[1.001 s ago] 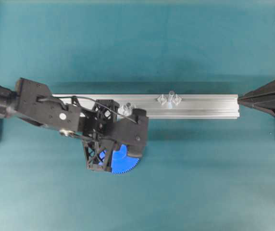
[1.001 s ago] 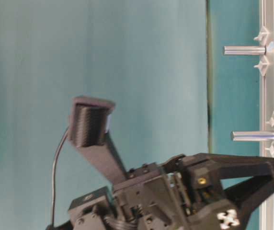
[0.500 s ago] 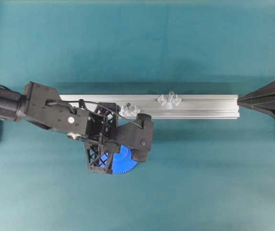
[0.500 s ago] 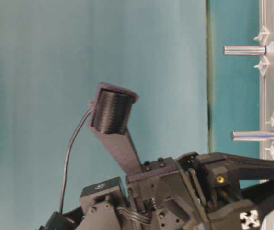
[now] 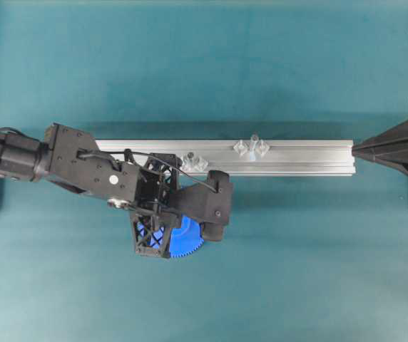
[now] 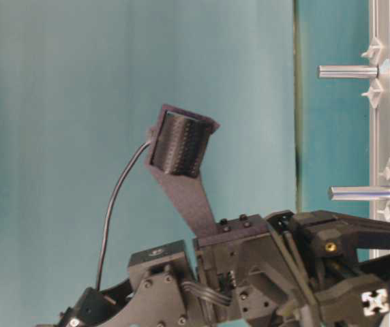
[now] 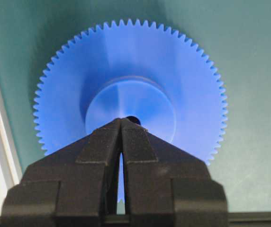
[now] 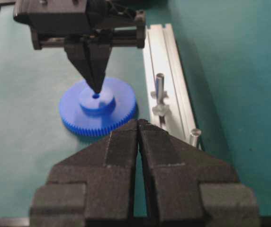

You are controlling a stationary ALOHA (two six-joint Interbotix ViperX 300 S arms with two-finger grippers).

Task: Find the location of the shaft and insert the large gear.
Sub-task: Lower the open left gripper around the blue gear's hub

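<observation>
Teal tabletop (image 5: 297, 249). Aluminium rail (image 5: 311, 157) lies flat across the middle. A silver pin (image 5: 189, 155) stands upright on the rail among bunched clear mounts (image 5: 192, 165).

Count: one blue gear (image 5: 187, 242) on the teal mat (image 5: 297, 263). One aluminium rail (image 5: 311, 157). Two upright pins on the rail, about the same height. Each has clear mounts beside it. Two black grippers: left gripper (image 8: 96, 89), right gripper (image 8: 139, 124).
</observation>
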